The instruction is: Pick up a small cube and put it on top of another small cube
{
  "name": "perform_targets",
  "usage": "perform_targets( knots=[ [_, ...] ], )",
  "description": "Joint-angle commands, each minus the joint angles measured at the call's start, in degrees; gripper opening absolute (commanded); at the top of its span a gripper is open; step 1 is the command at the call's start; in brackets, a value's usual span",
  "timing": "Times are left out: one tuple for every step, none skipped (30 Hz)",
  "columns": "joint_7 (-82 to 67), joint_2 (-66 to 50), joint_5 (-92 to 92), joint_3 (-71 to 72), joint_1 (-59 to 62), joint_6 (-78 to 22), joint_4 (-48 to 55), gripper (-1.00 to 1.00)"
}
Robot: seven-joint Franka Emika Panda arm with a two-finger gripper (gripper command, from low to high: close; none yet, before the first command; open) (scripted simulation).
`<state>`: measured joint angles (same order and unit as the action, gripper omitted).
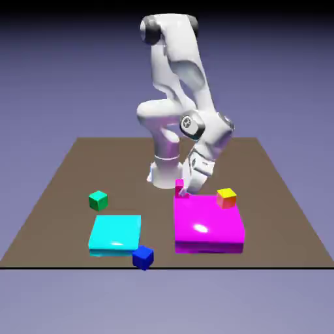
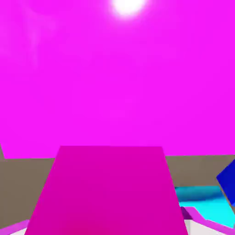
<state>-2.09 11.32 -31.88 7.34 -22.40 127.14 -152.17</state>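
"How far along are we?"

"I'd call it the grasp stage. My white two-finger gripper (image 1: 184,192) is pinching the small magenta cube (image 1: 179,187), near the middle of the exterior frame. It fills the bottom centre of the hand view, between the fingertips. As I judge it, the lift, the carry and the placing are left."

"And the target?"

"The small cube with a yellow top and orange-red sides (image 1: 226,198), right of centre in the exterior frame. Nothing is stacked on it."

"Any edges to mind?"

"The big flat magenta slab (image 1: 209,225) is closest; its far edge runs right by my cube, so I'd go straight up before moving towards the frame's right. The flat cyan slab (image 1: 116,231) and the small green cube (image 1: 98,200) lie off to the left, out of that path. The small dark blue cube (image 1: 143,258) is at the brown surface's (image 1: 274,228) near edge, lower down the frame."

"Room above?"

"Looks open over the slab."
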Motion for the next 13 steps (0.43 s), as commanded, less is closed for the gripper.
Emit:
perform_targets(
  knots=[
    [-1.3,0.2,1.6,1.8,-2.1,-1.3,1.4,-1.00],
    [-2.7,0.5,3.3,3.5,-4.1,-2.6,2.8,-1.00],
    [-4.1,0.7,5.1,5.3,-6.2,-3.9,4.2,-1.00],
    [-5.4,0.9,6.7,7.0,-8.2,-5.2,5.6,-1.00],
    [-5.4,0.9,6.7,7.0,-8.2,-5.2,5.6,-1.00],
    [-4.0,-0.9,4.9,6.5,-7.7,-2.7,4.7,-1.00],
    [-2.7,-2.8,3.0,6.1,-7.1,-0.2,3.8,-1.00],
    [-1.3,-4.6,1.1,5.6,-6.6,2.3,2.9,-1.00],
    [0.1,-6.4,-0.8,5.1,-6.0,4.8,2.0,-1.00],
    [0.1,-6.4,-0.8,5.1,-6.0,4.8,2.0,1.00],
    [0.1,-6.4,-0.8,5.1,-6.0,4.8,2.0,1.00],
    [-1.3,-4.6,1.1,5.6,-6.6,2.3,2.9,1.00],
    [-2.7,-2.7,3.0,6.1,-7.1,-0.2,3.8,1.00]
  ],
)
